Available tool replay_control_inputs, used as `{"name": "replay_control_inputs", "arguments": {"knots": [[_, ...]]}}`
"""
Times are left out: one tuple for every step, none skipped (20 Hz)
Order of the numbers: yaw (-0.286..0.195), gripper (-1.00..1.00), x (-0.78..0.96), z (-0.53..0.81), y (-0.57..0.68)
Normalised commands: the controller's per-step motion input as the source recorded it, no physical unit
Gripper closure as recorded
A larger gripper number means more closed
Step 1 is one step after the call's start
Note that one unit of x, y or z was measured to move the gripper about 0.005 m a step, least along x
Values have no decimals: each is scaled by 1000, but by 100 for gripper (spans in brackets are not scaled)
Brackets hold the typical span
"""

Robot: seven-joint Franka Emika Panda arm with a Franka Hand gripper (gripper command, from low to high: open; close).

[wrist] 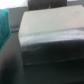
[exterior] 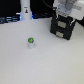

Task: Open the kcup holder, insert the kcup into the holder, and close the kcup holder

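The kcup holder [exterior: 62, 28] is a black boxy unit with two grey marks on its front, standing at the exterior view's right on the white table. My gripper [exterior: 64, 16] hangs right over its top, close to or touching it; its fingers are too blurred to read. The kcup [exterior: 30, 41], a small pale pod with a green top, stands alone on the table well to the exterior view's left of the holder. The wrist view is blurred and shows a large grey-topped box [wrist: 50, 27] with a dark side, most likely the holder; a teal finger shows at its left edge.
A tall white bottle-like post [exterior: 25, 10] with a black mark stands at the back, on the exterior view's left. A dark band [exterior: 10, 20] runs along the table's back edge. A teal shape [wrist: 4, 27] shows at the wrist view's edge.
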Motion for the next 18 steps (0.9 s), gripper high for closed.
{"name": "replay_control_inputs", "arguments": {"knots": [[2, -100, -231, -286, 21], [-2, -100, -194, -235, 41], [-4, -100, -162, -175, 59], [-8, 100, -247, -113, 88], [-10, 100, -205, -89, 66], [-10, 100, -181, -42, 63], [-6, 100, -88, -10, 39], [-2, 100, -14, -9, 14], [-1, 100, 4, -11, 4], [-1, 100, 5, -11, 0], [-1, 100, 8, -8, 3], [0, 100, 15, -6, 4], [-1, 100, 36, -3, 0], [-56, 100, 582, 126, -119], [-28, 100, 302, 10, -11], [-49, 100, 672, 184, -119], [-23, 100, 359, 47, -19], [-58, 100, 793, 226, -183]]}}
